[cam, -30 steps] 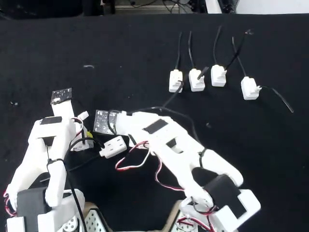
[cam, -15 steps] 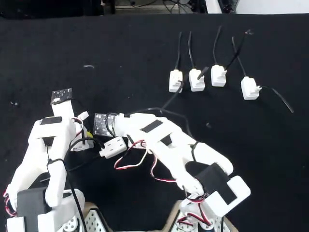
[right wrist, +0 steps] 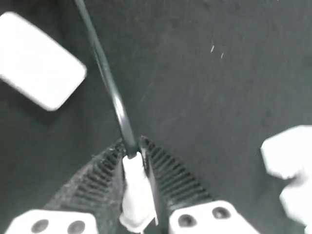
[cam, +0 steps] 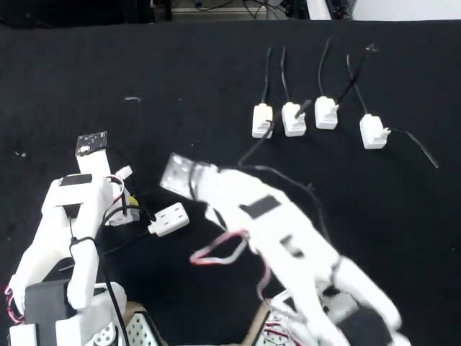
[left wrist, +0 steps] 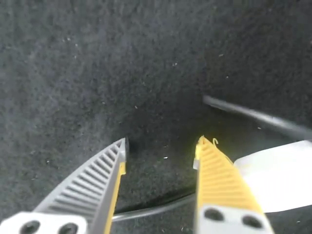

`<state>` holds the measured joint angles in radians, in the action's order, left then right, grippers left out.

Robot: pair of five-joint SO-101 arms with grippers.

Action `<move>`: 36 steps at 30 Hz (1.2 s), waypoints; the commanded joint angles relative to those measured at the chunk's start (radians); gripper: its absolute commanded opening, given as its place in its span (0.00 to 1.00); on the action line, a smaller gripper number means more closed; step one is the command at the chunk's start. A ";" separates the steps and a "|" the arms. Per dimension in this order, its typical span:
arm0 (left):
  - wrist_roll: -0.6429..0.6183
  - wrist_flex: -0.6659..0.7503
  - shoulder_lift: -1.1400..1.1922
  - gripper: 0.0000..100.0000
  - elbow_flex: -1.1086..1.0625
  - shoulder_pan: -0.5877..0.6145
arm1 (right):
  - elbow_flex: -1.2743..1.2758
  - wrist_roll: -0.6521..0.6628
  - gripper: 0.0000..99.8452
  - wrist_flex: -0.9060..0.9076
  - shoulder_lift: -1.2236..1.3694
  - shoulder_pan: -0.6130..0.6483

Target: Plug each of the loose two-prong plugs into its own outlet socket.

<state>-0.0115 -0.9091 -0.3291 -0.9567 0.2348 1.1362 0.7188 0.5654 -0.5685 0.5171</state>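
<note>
Black cloth (cam: 108,58) is covering the whole table that I am working over. On my right wrist view, my right gripper (right wrist: 132,146) is pinching a small white plug (right wrist: 136,192) between its ribbed fingers, the jaws pressed against it on both sides. The plug's black cord (right wrist: 105,78) is running straight out from between the fingertips and away across the cloth. A white block is lying beside that cord further off, and another white shape is blurring at the picture's edge; I cannot tell which pieces these are. From above, my right arm (cam: 274,223) is stretching from the near edge toward the middle of the table, with its wrist near the white outlet block (cam: 169,218), which is lying flat on the cloth between my two arms. My left gripper (left wrist: 162,144) is hanging just above the cloth with its jaws spread and nothing between them, one finger grey and the other yellow (left wrist: 214,170). Just beside the yellow finger a white piece (left wrist: 278,175) is lying on the cloth, and a thin black cable (left wrist: 253,117) is crossing behind it. Well apart from all this, toward the far right of the table, four white corded blocks (cam: 294,119) are lying in a row, each with a black lead trailing toward the far edge.
</note>
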 commanded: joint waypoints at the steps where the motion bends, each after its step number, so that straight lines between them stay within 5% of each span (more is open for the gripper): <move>1: -0.003 0.012 -0.028 0.23 -0.004 0.010 | 0.070 -0.075 0.01 0.164 -0.285 -0.021; 6: -0.003 0.012 -0.026 0.23 -0.005 0.008 | 0.081 -0.130 0.01 0.405 -0.446 -0.120; 12: -0.003 0.012 -0.026 0.23 -0.005 0.008 | 0.085 -0.132 0.01 0.436 -0.449 -0.325; 22: -0.003 0.014 -0.026 0.23 -0.013 0.012 | 0.142 -0.097 0.02 0.471 -0.449 -0.310; 29: -0.003 0.054 -0.026 0.23 -0.033 0.007 | 0.107 -0.095 0.27 0.537 -0.455 -0.279; 36: -0.003 0.054 -0.026 0.23 -0.033 0.007 | -0.045 0.068 0.13 0.580 -0.447 -0.526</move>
<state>-0.0115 -0.8692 -0.3368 -0.9874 0.2363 1.1899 0.6897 1.1316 -0.9889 0.1105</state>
